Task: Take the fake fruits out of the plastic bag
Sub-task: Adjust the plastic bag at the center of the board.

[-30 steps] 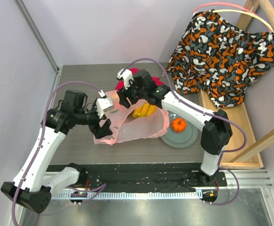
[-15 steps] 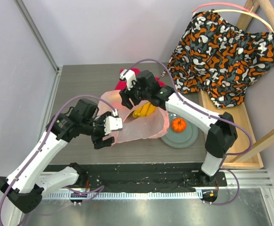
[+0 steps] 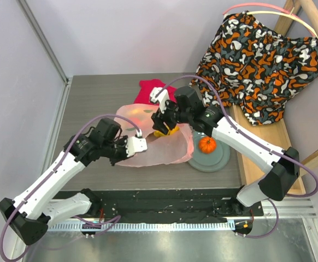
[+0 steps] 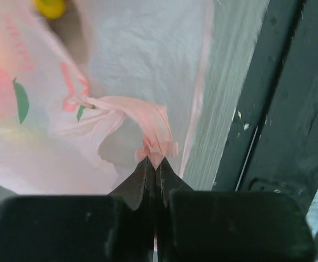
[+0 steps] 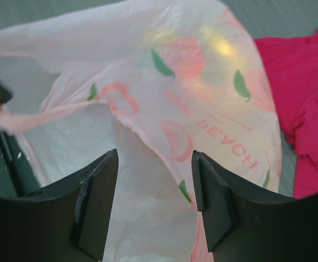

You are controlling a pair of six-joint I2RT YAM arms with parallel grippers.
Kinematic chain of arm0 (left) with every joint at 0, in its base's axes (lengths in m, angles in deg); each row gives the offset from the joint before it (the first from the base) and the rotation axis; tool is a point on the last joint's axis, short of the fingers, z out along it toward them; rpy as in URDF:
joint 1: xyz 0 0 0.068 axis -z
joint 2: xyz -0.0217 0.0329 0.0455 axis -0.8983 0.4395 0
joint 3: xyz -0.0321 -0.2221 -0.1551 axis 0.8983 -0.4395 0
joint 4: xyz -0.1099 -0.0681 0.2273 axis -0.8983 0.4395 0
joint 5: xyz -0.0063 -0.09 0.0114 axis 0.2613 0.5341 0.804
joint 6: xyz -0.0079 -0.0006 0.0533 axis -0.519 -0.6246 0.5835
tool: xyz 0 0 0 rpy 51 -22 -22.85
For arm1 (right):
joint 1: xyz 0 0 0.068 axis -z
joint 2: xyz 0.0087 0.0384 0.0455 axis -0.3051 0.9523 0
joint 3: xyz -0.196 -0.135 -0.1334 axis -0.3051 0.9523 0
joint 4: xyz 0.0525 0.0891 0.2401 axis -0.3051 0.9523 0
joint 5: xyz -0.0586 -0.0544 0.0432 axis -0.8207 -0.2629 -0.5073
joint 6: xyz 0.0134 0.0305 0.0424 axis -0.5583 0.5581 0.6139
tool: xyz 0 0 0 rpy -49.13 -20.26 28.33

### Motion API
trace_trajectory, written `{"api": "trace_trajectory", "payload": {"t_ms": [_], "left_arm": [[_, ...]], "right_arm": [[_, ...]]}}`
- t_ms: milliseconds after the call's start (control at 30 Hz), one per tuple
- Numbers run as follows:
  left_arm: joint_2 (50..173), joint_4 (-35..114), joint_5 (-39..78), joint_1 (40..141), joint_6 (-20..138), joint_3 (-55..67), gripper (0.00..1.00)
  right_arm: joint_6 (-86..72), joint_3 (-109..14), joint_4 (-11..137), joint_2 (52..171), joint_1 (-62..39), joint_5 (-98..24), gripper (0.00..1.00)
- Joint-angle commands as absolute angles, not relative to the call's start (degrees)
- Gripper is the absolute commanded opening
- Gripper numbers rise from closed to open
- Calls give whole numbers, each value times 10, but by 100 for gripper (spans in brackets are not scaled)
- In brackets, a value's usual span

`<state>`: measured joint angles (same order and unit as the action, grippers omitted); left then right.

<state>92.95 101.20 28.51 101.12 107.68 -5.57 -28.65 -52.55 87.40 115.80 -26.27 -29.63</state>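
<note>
My left gripper is pinched fully closed on a twisted handle loop of the plastic bag; the loop runs from my fingertips up into the pale-pink film, which is printed with peaches and green leaves. My right gripper is spread wide and holds nothing; only the bag's crinkled film lies below the gap. From above, it hangs over the far side of the bag, right at the yellow bananas; whether its fingers touch the plastic or the bananas I cannot quite tell. The bag lies on the table between my arms; its right edge reaches the grey-green plate, where an orange round fruit sits outside the bag. A red cloth lies just behind the bag.
</note>
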Motion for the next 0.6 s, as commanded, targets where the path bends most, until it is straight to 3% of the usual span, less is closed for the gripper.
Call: {"api": "trace_trajectory", "payload": {"t_ms": [0,167,300,567], "left_arm": [[921,916,276,977,910,-47,0],[909,849,273,866,651,-69,0],[915,782,372,760,443,-100,0],[956,649,444,725,350,-89,0]], "right_arm": [[-353,-499,928,1132,-264,-203,61],[-382,-499,943,1143,-272,-184,55],[-403,-516,967,1153,-286,-172,52],[-429,-530,973,1192,-300,-185,49]]}}
